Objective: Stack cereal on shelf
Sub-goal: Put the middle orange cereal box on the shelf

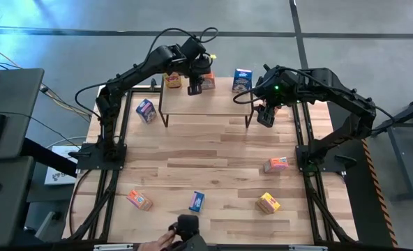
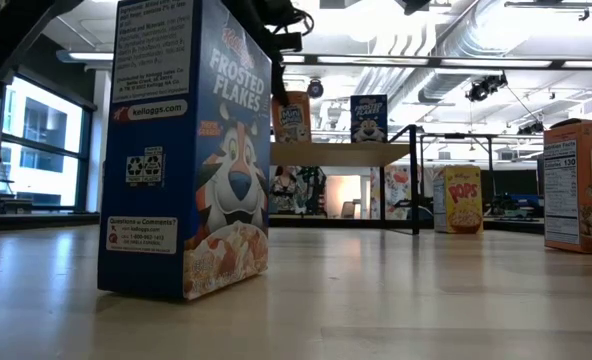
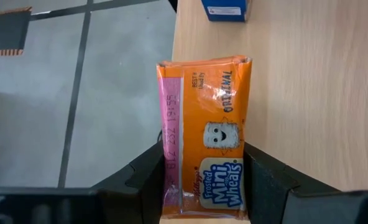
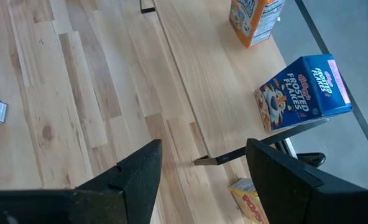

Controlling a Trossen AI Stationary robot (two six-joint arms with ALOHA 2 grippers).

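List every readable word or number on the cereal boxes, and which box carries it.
"FROSTED FLAKES", "kelloggs.com": nearest blue box.
"POPS": yellow box.
"Frosted Mini Wheats", "ORIGINAL": orange box in the left gripper.
"FROSTED FLAKES": blue box on the shelf.
Most other print: too small.

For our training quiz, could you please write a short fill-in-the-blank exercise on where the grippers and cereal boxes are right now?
1. The left gripper is shut on an ____ Frosted Mini-Wheats box over the shelf.
2. The right gripper is open and holds ____.
3. The Frosted Flakes box standing on the shelf is ____ in colour.
4. In the low view, the Corn Pops box stands on the ____, not on the shelf.

Missing words: orange; nothing; blue; table
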